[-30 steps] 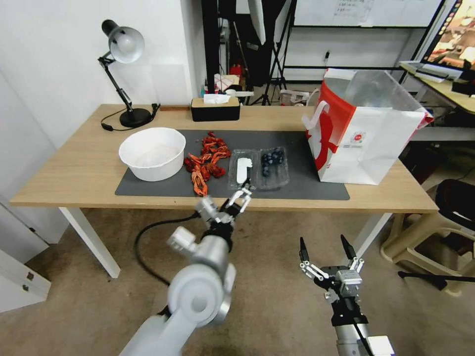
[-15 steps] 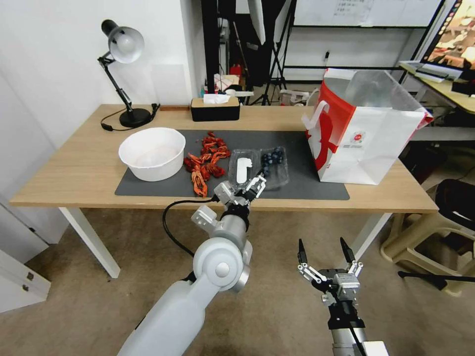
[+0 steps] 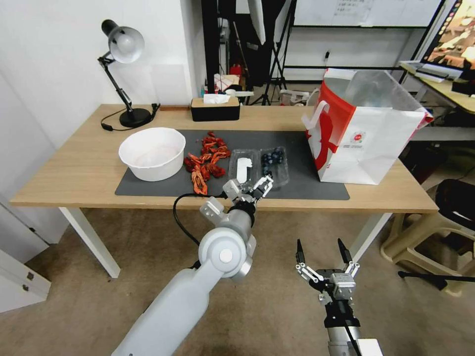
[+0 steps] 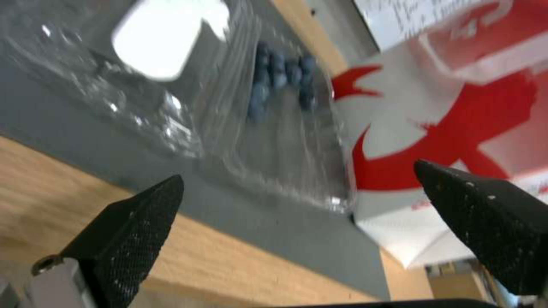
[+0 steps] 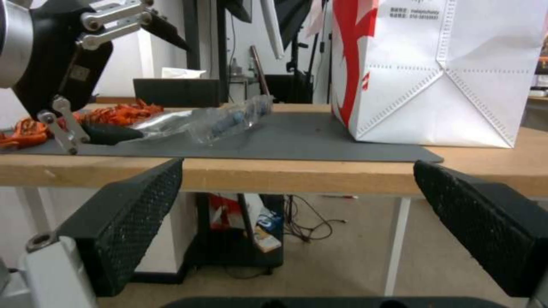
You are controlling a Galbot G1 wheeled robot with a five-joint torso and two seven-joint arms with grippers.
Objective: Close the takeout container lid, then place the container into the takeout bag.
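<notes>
The wooden bench (image 3: 74, 168) carries a dark grey mat (image 3: 307, 185), and at the mat's right end stands the takeout bag (image 3: 368, 133), upright and open at the top, red and white with silvery lining inside; its far side is cut off by the edge of the right wrist view. A white bowl (image 3: 152, 153) sits at the mat's left end, with a heap of red-orange pieces (image 3: 205, 163) just beside it; what they are is hard to tell. Between that heap and the bag lies the takeout container (image 3: 259, 167), spread flat and open, the lid (image 3: 242, 168) with its white sticker on the left and the blueberries (image 3: 272, 158) in the right half. The clear plastic edges are hard to trace against the mat. The left claw (image 3: 261, 186) hovers over the container's near edge, spread wide, touching nothing. The right claw (image 3: 320, 251) hangs low in front of the bench, also wide apart and empty.
</notes>
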